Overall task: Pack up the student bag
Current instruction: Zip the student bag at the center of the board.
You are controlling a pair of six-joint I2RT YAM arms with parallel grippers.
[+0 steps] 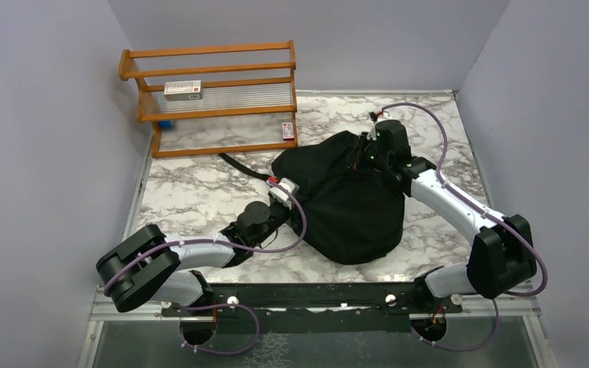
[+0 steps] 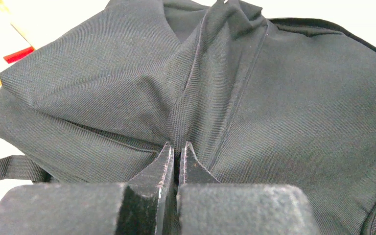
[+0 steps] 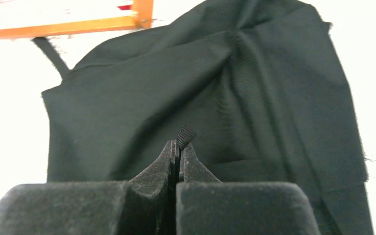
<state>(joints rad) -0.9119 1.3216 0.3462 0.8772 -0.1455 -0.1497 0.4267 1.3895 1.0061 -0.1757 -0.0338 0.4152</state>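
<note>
The student bag (image 1: 349, 207), a big black fabric backpack, lies on the marble table between my arms. My left gripper (image 1: 290, 192) is at the bag's left edge. In the left wrist view it (image 2: 177, 146) is shut, pinching a raised fold of the bag's cloth (image 2: 186, 98) beside a zip seam. My right gripper (image 1: 366, 157) is over the bag's far top part. Seen from the right wrist, it (image 3: 179, 146) is shut on a small ribbed black tab (image 3: 186, 134) that sticks out above the tips. The bag's inside is hidden.
A wooden rack (image 1: 215, 96) stands at the back left, holding a white and red box (image 1: 182, 90) and a small red and white packet (image 1: 288, 131). A black strap (image 1: 241, 167) trails from the bag toward the rack. Grey walls close in on both sides.
</note>
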